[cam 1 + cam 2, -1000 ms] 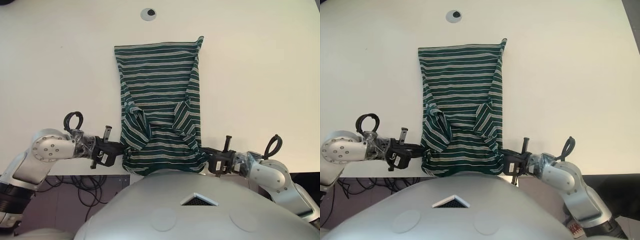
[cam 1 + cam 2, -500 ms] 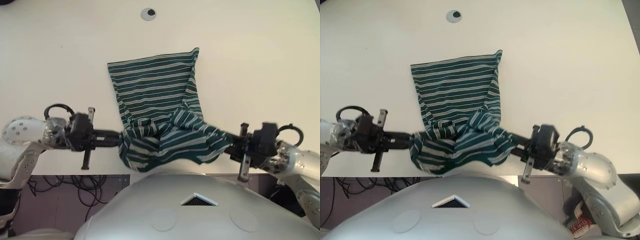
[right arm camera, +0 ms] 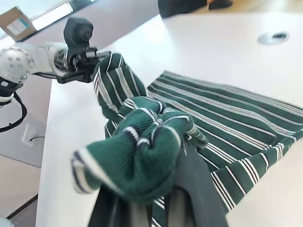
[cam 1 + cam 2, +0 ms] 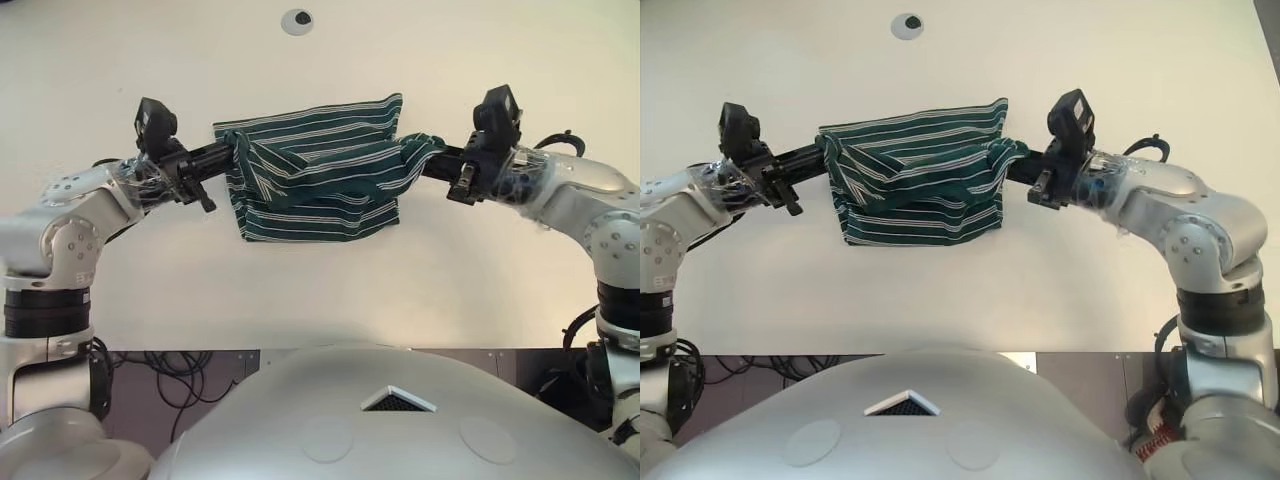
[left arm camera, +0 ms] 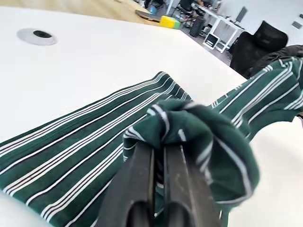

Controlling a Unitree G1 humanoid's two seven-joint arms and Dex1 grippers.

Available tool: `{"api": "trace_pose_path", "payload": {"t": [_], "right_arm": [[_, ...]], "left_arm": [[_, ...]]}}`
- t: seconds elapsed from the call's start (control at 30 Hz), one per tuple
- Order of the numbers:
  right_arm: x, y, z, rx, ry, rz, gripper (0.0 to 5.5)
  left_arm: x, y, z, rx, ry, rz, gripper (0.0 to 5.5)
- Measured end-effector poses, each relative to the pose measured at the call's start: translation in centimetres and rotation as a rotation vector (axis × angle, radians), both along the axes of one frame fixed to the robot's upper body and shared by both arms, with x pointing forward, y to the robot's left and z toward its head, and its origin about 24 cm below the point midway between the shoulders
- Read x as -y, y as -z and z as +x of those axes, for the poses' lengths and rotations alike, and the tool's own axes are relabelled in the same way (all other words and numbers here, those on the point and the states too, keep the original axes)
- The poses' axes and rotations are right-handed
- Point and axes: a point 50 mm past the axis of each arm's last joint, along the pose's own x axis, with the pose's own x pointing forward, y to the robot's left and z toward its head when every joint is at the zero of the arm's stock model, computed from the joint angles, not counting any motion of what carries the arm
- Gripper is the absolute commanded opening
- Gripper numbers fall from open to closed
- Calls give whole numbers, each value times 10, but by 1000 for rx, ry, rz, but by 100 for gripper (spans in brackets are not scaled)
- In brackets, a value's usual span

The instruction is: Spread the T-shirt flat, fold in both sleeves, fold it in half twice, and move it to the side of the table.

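Note:
A dark green T-shirt with white stripes (image 4: 318, 180) lies folded over itself on the white table (image 4: 320, 290), its far edge flat and its near half lifted and carried toward the far side. My left gripper (image 4: 236, 152) is shut on the shirt's left corner, and my right gripper (image 4: 420, 160) is shut on its right corner. Both hold the cloth a little above the table, level with each other. In the left wrist view the black fingers (image 5: 142, 179) pinch a bunched wad of T-shirt (image 5: 189, 137). In the right wrist view the T-shirt (image 3: 147, 142) wraps the fingertips.
A round grey cable grommet (image 4: 296, 21) is set in the table beyond the shirt. Bare table lies to both sides and in front of the shirt. The table's near edge (image 4: 180, 350) has cables hanging under it.
Both grippers have lifted the shirt's near corners from the table's front edge and carried them away from me over the shirt, folding it to about half its length.

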Motion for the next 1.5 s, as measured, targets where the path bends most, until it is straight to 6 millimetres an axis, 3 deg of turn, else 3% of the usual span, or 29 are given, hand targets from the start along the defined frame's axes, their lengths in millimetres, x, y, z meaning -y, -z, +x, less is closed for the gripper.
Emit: {"api": "trace_pose_path", "payload": {"t": [0.27,0.33,0.6,0.8,0.97,1.1,1.2,1.3,1.4,1.5], "right_arm": [[-9,17,68,-153,23,-73,6],[-16,28,79,-188,38,-98,49],[-26,53,101,-266,111,-98,173],[-24,61,109,-366,246,52,173],[-3,49,125,-395,448,209,173],[5,52,126,-419,536,233,173],[11,50,127,-386,575,224,173],[13,41,123,-242,538,205,133],[-2,37,105,-113,392,155,77],[-35,62,70,-47,215,17,30]], "left_arm": [[-4,30,28,-102,-148,86,0],[-3,35,36,-109,-179,97,40],[-14,54,48,-141,-279,162,140],[-21,52,61,-226,-430,-23,140],[-37,47,72,-227,-618,-172,140],[-43,37,78,-133,-664,-192,140],[-30,20,82,16,-597,-185,140],[-13,7,76,123,-458,-189,119],[11,8,66,165,-305,-125,65],[41,30,47,143,-127,47,24]]}}
